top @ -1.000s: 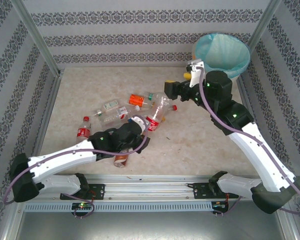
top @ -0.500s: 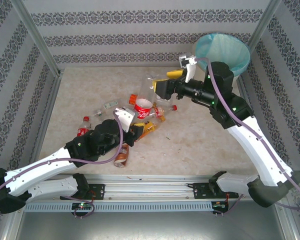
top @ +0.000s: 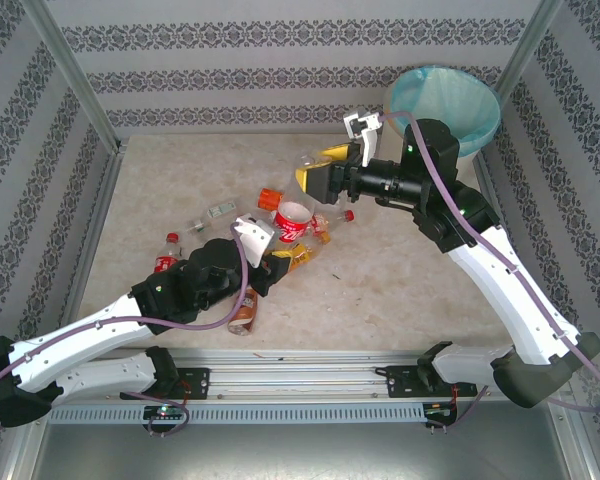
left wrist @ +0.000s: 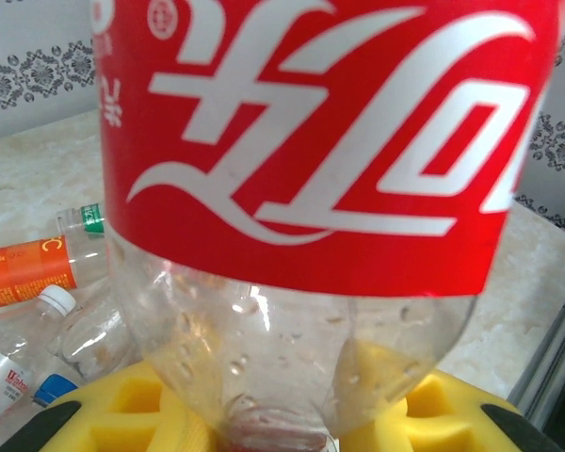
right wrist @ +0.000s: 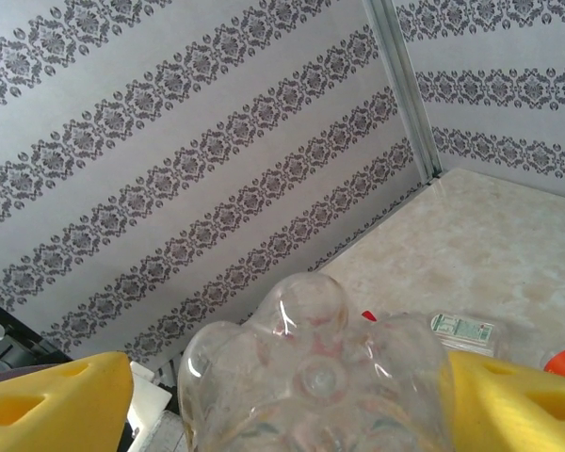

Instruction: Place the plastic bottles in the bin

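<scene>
Left gripper clamped a red-labelled cola bottle; a clear bottle sat between the right gripper's yellow pads, grip uncertain.

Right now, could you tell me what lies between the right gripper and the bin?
In the top view, the right arm's wrist and bare table separate right gripper and bin, nothing else.

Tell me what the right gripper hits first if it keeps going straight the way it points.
The right gripper, clamped on a clear bottle, points at the patterned wall. Past the bottle, that wall looks first in line, though depth is unclear.
</scene>
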### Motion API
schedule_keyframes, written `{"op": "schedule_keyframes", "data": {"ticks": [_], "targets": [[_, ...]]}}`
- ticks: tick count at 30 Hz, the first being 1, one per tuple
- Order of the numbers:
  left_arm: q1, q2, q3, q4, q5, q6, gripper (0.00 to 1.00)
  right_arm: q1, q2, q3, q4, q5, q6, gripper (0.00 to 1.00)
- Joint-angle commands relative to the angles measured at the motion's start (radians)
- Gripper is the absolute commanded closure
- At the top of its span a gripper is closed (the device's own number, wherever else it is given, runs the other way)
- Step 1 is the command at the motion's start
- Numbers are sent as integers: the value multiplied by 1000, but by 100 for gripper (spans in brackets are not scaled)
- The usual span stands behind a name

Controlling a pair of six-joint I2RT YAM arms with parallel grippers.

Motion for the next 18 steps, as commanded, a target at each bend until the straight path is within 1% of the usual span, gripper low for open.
{"op": "schedule_keyframes", "data": {"ticks": [1,7,13,14,15,16,18], "targets": [[11,2,35,25,25,28,86,15,10,40,-23,-27,-36,20],[11,4,44,22,20,31,86,15,16,53,-54,-26,-65,36],[11,0,46,27,10,29,84,11,21,65,-61,-44,-80,52],[11,-2,44,30,7,29,82,11,21,67,-58,-46,-81,52],[11,-7,42,35,3,27,77,11,20,67,-57,-44,-81,52],[11,-10,39,40,-2,26,69,9,18,70,-53,-39,-83,52],[12,-26,25,55,-6,28,55,6,12,73,-48,-12,-84,52]]}}
